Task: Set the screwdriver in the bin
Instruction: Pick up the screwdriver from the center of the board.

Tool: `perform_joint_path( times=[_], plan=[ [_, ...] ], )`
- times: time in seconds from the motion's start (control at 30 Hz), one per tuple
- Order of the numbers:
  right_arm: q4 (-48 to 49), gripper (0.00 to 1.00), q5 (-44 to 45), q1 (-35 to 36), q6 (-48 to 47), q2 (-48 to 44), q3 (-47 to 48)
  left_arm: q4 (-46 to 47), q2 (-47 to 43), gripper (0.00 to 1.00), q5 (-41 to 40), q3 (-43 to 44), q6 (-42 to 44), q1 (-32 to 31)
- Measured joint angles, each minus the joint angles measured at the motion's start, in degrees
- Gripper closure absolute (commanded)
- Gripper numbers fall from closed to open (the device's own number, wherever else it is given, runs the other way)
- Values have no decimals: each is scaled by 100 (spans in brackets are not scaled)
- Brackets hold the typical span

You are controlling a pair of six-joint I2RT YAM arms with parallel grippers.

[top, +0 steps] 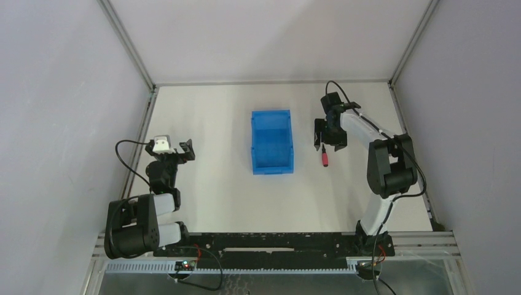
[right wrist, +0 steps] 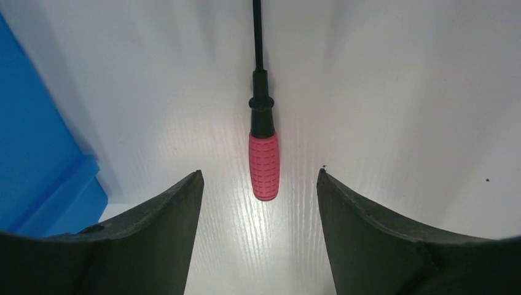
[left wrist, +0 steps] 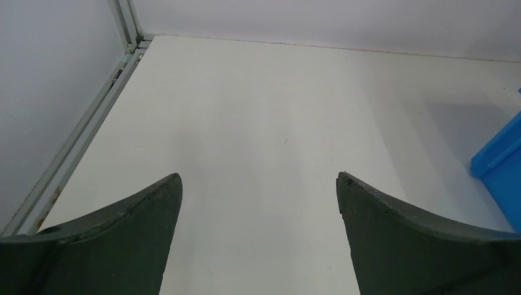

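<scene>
Red screwdriver | right arm extended over it | jaws apart

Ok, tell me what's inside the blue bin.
In the top view the bin holds nothing: only its bare blue floor shows. The screwdriver lies outside, on the table. Neither wrist camera sees into it.

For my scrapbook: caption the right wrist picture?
Open right gripper poised over the red-handled screwdriver beside the blue bin.

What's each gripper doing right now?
Left gripper: open, holding nothing.
Right gripper: open, lined up on the screwdriver, not gripping it.
</scene>
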Motion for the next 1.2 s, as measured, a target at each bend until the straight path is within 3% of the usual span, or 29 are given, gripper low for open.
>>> perform_joint_path(
  times=[0.7,0.97,1.2],
  plan=[
    [229,51,31,4,138,693,-136,0,0,0,0,0,0,0],
    [278,70,28,4,155,765,-138,0,0,0,0,0,0,0],
    [278,77,28,4,155,765,-138,0,0,0,0,0,0,4]
  ],
)
